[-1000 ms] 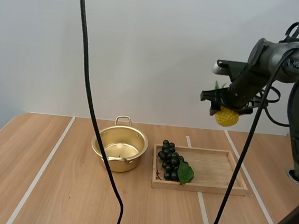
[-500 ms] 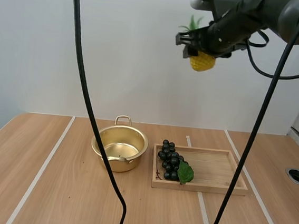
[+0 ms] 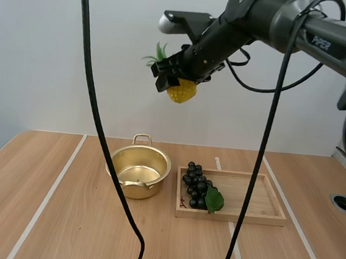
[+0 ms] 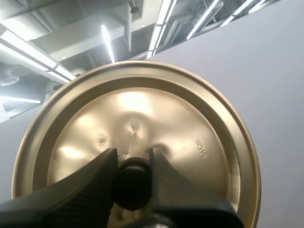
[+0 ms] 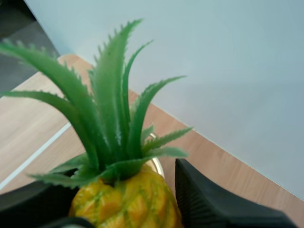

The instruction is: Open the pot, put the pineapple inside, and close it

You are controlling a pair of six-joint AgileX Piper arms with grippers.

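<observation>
- The right end effector (image 3: 176, 82) pinches the pineapple (image 3: 181, 92) at the top of its yellow body, high above the worktop (image 3: 60, 216).
- The pot (image 3: 138, 171) stands uncovered, well below this end effector and somewhat toward the left arm's side. I judge that the coming move turns on this offset: go across, then go down.
- The long axis of the pineapple is tilted. The leaves point up and toward the left arm's side, and the body hangs lower.
- The left end effector (image 4: 133, 159) is pressed onto the black knob (image 4: 130, 183) of the lid (image 4: 161, 114).
- The tray (image 3: 258, 199) with the grapes (image 3: 196, 190) lies below the right end effector, beside the pot, and the descent should avoid it.
</observation>
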